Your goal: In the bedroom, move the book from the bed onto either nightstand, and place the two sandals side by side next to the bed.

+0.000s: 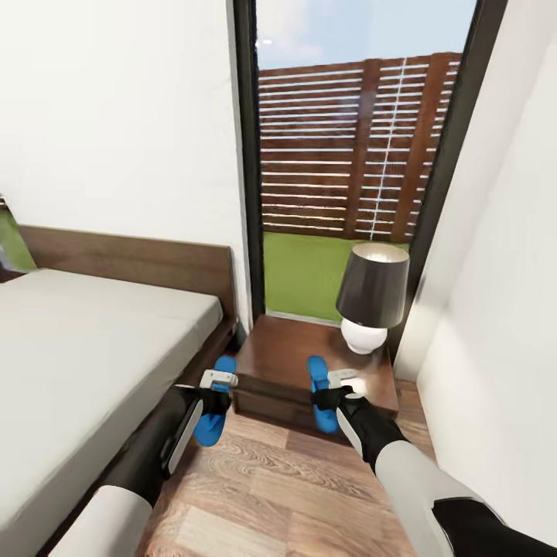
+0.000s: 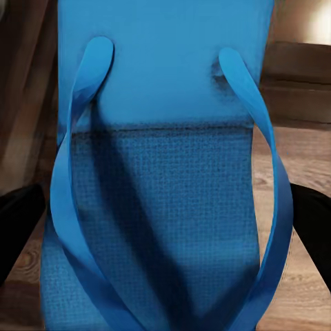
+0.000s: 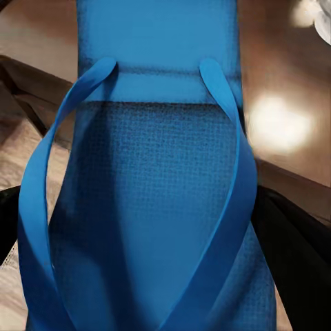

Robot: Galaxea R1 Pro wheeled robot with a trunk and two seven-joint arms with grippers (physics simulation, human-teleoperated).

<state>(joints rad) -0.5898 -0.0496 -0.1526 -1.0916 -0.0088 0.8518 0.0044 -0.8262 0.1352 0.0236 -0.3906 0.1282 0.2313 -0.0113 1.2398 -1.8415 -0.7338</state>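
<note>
Both grippers hold bright blue sandals up in front of the nightstand [image 1: 282, 352]. My left gripper [image 1: 219, 393] is shut on one sandal [image 1: 210, 427], which hangs in the gap between the bed [image 1: 85, 348] and the nightstand. My right gripper [image 1: 331, 393] is shut on the other sandal [image 1: 316, 370], whose heel reaches over the nightstand's front edge. Seen close up in the left wrist view, the sandal [image 2: 165, 207] sits between dark fingers [image 2: 17, 224]. In the right wrist view the second sandal [image 3: 158, 207] lies against a dark finger [image 3: 293, 245] above the glossy top. The book is out of view.
A lamp [image 1: 373, 298] with a dark shade stands on the nightstand's right half. Behind it is a tall dark-framed window [image 1: 356, 155] showing grass and a slatted fence. A white wall [image 1: 503, 309] closes the right side. Wood-plank floor [image 1: 294, 495] runs between bed and wall.
</note>
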